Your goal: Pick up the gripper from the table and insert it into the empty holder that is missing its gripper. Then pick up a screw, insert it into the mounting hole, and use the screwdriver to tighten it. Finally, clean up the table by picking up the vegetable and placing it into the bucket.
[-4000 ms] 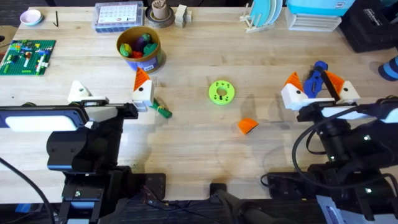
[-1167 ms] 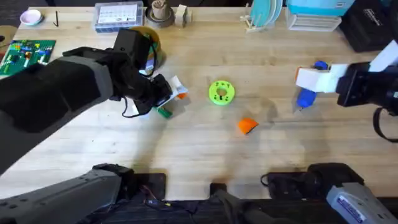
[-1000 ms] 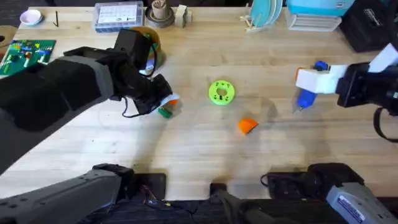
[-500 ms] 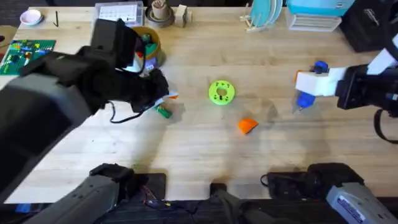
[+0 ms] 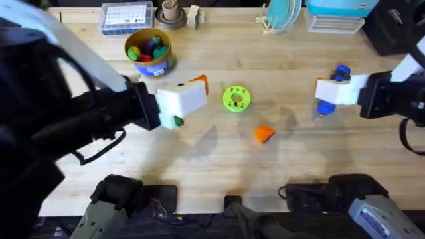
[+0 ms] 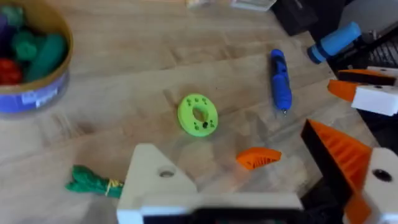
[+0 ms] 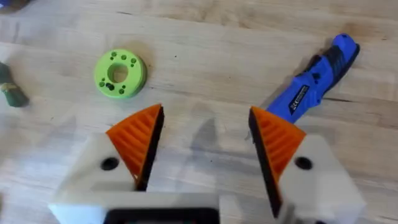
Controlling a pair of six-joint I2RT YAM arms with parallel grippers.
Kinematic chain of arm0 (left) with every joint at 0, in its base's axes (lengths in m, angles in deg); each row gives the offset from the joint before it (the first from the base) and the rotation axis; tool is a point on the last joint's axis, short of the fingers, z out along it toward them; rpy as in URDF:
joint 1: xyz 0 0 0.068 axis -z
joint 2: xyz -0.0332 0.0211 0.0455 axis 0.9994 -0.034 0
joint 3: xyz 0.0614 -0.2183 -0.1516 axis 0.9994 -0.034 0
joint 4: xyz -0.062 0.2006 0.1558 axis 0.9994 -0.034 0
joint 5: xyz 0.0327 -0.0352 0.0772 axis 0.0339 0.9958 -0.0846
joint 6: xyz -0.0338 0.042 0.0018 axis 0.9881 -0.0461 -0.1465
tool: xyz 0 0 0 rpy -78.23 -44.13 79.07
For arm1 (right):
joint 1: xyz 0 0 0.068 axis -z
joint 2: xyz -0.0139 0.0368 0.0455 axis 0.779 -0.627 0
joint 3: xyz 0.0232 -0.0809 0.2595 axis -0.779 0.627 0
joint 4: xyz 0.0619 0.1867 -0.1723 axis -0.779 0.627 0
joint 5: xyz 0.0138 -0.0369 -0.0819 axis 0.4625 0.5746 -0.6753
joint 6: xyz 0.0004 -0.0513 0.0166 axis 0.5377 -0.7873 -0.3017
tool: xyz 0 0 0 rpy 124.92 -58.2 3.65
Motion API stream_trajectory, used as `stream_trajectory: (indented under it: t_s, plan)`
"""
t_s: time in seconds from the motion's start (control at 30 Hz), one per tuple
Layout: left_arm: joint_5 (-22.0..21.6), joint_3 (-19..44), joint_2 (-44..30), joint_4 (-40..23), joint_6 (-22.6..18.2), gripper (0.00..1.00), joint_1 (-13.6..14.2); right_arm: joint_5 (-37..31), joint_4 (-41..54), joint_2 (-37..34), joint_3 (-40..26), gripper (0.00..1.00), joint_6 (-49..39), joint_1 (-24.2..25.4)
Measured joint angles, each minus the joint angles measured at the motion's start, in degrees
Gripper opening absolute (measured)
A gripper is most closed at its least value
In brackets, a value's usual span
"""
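Observation:
A small orange wedge (image 5: 264,134) (image 6: 258,157) lies on the table right of centre. My left gripper (image 5: 188,97) (image 6: 230,149) hangs open above the table, to the wedge's left. One of its fingers (image 6: 339,155) carries an orange pad. The other (image 6: 155,180) is a bare white block with a hole. The green vegetable (image 5: 174,121) (image 6: 90,182) lies just beside it. The blue screwdriver (image 5: 328,103) (image 7: 314,84) (image 6: 280,79) lies at the right, below my open right gripper (image 5: 335,89) (image 7: 205,115). The bucket (image 5: 157,65) (image 6: 37,96) stands at the back left.
A lime-green disc with holes (image 5: 236,98) (image 6: 198,114) (image 7: 120,73) lies mid-table. A clear parts box (image 5: 126,16), a cup (image 5: 170,14), a dish rack (image 5: 282,16) and drawers (image 5: 335,20) line the far edge.
My left arm has risen from beside the vegetable and swung right, its gripper now higher and nearer the green disc. The vegetable stays on the table. The right arm has barely moved.

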Motion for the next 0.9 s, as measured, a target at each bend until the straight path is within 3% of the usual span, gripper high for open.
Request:
stream_trajectory:
  t_s: [0.03, 0.07, 0.23, 0.27, 0.3, 0.33, 0.53, 0.73, 0.9]
  plan:
    - [0.0, 0.0, 1.1, 0.7, -1.4, 0.995, 0.0, 0.0, 0.0, 0.0, 0.0, 0.868, 0.0, 0.0]
    - [0.2, 0.0, 2.3, 1.7, -3.1, 0.928, 0.0, 0.0, 0.0, 0.0, 0.0, 0.868, 0.0, 0.0]
    - [0.4, 0.0, 5.6, 6.6, -12.3, 0.149, 0.0, 0.0, 0.0, 0.0, 0.0, 0.868, -0.1, 0.0]
    - [0.3, 0.0, 5.8, 7.3, -13.8, 0.044, 0.0, 0.0, 0.0, 0.0, 0.0, 0.869, -0.2, 0.0]
    - [0.4, 0.0, 5.9, 8.2, -14.9, 0.012, 0.0, 0.0, 0.0, 0.0, 0.0, 0.869, -0.2, 0.0]
    - [0.3, 0.0, 5.9, 8.9, -15.9, 0.035, 0.0, 0.0, 0.0, 0.0, 0.0, 0.869, -0.2, 0.0]
    - [0.4, 0.0, 5.9, 12.5, -18.4, 0.943, 0.0, 0.0, 0.0, 0.0, 0.0, 0.869, -0.2, 0.0]
    - [0.4, 0.0, 5.9, 13.0, -19.3, 0.993, 0.0, 0.0, 0.0, 0.0, 0.0, 0.869, -0.2, 0.0]
    - [0.4, 0.0, 5.9, 8.8, -19.5, 0.993, 0.0, 0.0, 0.0, 0.0, 0.0, 0.869, -0.2, 0.0]
